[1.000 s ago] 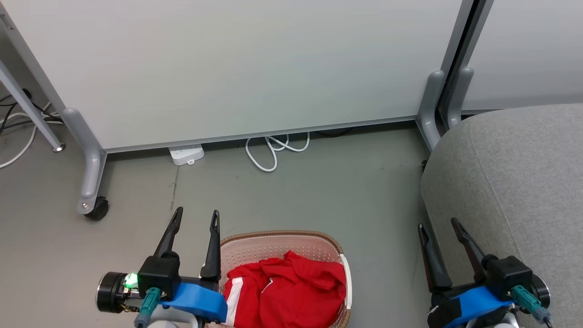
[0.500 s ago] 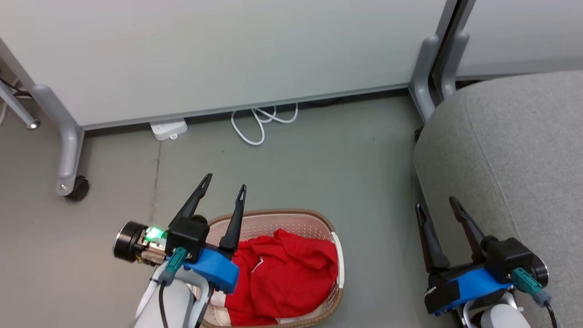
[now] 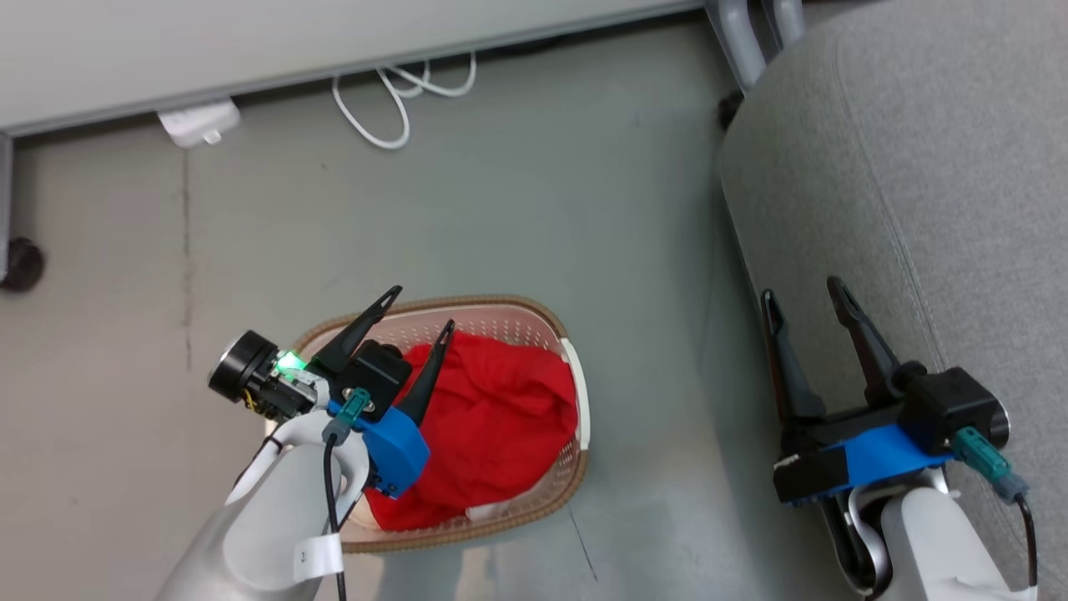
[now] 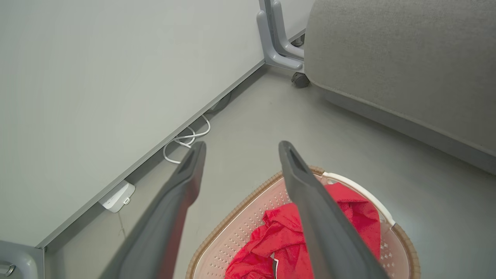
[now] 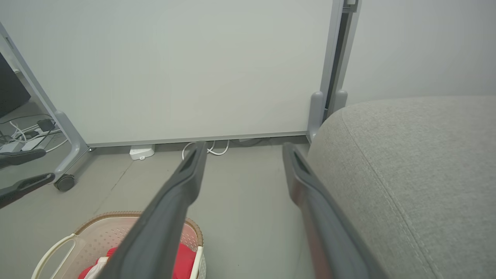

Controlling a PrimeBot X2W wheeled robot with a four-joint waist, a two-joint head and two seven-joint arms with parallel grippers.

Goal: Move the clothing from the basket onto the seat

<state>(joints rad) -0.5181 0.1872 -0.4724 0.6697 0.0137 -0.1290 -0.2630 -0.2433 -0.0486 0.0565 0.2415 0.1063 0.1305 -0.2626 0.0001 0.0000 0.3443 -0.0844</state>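
Bright red clothing lies bunched in the cream perforated basket with a brown rim on the grey floor. My left gripper hovers open above the basket's left part, fingers pointing up and right, nothing between them. Along that gripper's fingers, the clothing sits in the basket below the tips. The grey seat fills the right side. My right gripper stands open at the seat's left edge, empty. Its own camera shows the basket low left and the seat to the right.
A pale partition wall runs along the far side, with a white power strip and a looped white cable at its foot. A caster wheel sits far left. Bare grey floor separates basket and seat.
The head camera has tilted down, so the whole scene slid up. My left gripper swung right and over the basket, its forearm now in view. The right gripper moved a little, still by the seat.
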